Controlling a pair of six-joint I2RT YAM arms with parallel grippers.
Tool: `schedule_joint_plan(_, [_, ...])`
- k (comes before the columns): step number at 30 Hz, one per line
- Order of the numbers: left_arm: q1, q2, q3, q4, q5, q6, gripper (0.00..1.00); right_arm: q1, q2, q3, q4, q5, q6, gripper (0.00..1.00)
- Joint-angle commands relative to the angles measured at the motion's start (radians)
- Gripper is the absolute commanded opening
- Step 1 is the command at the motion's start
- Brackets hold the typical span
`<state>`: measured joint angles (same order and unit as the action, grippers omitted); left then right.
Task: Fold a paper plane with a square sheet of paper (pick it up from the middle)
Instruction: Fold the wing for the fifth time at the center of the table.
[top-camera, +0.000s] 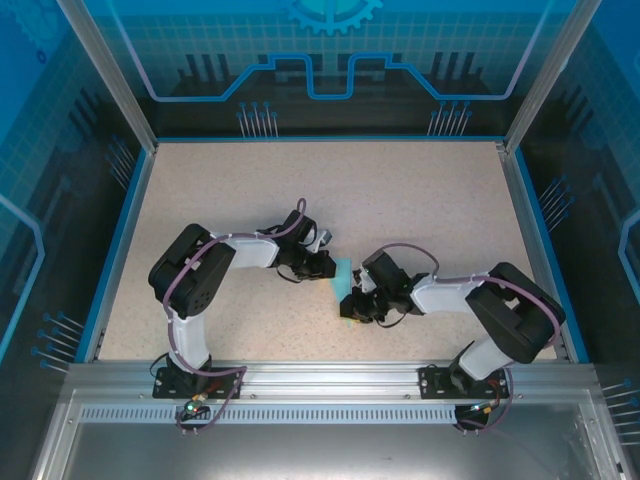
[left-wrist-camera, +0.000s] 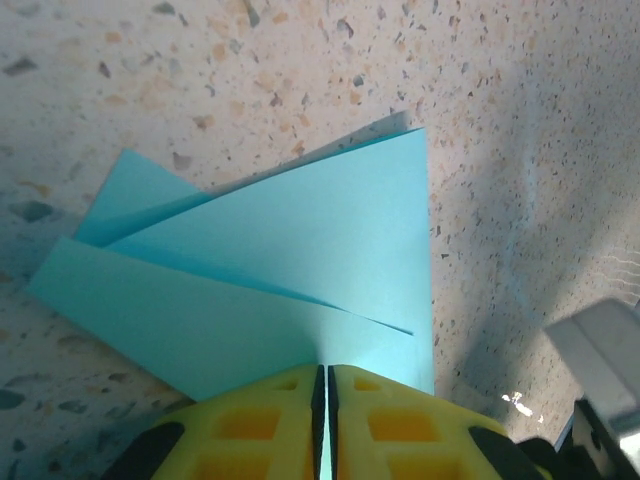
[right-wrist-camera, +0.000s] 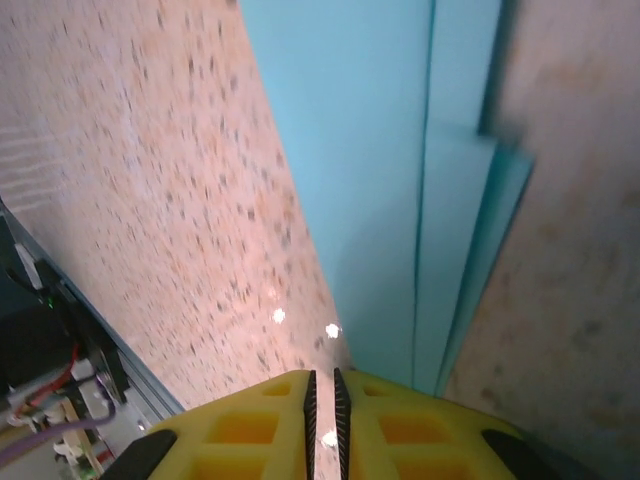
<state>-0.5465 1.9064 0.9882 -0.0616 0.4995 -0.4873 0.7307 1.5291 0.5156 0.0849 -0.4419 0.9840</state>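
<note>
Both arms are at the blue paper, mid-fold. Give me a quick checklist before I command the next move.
1. Left gripper pinching the paper: not yet, jaws still slightly open at its near edge.
2. Right gripper holding it: cannot tell; jaws nearly together, picture blurred, paper just beside them.
3. Folded layers stacked neatly: not ok, they fan apart in the left wrist view.
4. Paper flat on the table: cannot tell.
5. Grippers on opposite sides of the paper: ok, seen from above.
</note>
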Motion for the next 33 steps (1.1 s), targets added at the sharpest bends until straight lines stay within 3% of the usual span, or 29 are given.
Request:
schedule_joint_plan(1, [-0.002, 0.034, 0.012, -0.072, -0.050, 0.017, 0.14, 0.057, -0.038, -0.041, -0.077, 0.005, 0.006, 0.17])
schedule_joint_plan(8, [-0.002, 0.006, 0.026, -0.086, -0.035, 0.026, 0.16, -0.003, -0.199, -0.072, -0.207, 0.065, -0.016, 0.19])
schedule_joint_plan(12, [-0.006, -0.025, 0.052, -0.105, -0.027, 0.028, 0.18, -0.092, -0.333, -0.073, -0.286, 0.115, -0.054, 0.27])
schedule_joint_plan(16, [-0.014, -0.075, 0.070, -0.123, -0.049, 0.004, 0.30, -0.163, -0.389, -0.053, -0.358, 0.175, -0.089, 0.32])
schedule_joint_plan(19, [-0.029, -0.136, 0.087, -0.164, -0.103, -0.007, 0.40, -0.183, -0.391, -0.035, -0.381, 0.234, -0.098, 0.35])
schedule_joint_plan(22, [-0.051, -0.198, 0.116, -0.267, -0.235, -0.048, 0.50, -0.187, -0.370, 0.000, -0.387, 0.261, -0.108, 0.36])
schedule_joint_plan(27, [-0.095, -0.220, 0.177, -0.465, -0.408, -0.137, 0.54, -0.187, -0.345, 0.025, -0.349, 0.253, -0.119, 0.37])
schedule_joint_plan(33, [-0.139, -0.197, 0.202, -0.507, -0.440, -0.193, 0.57, -0.186, -0.370, 0.013, -0.311, 0.275, -0.118, 0.39])
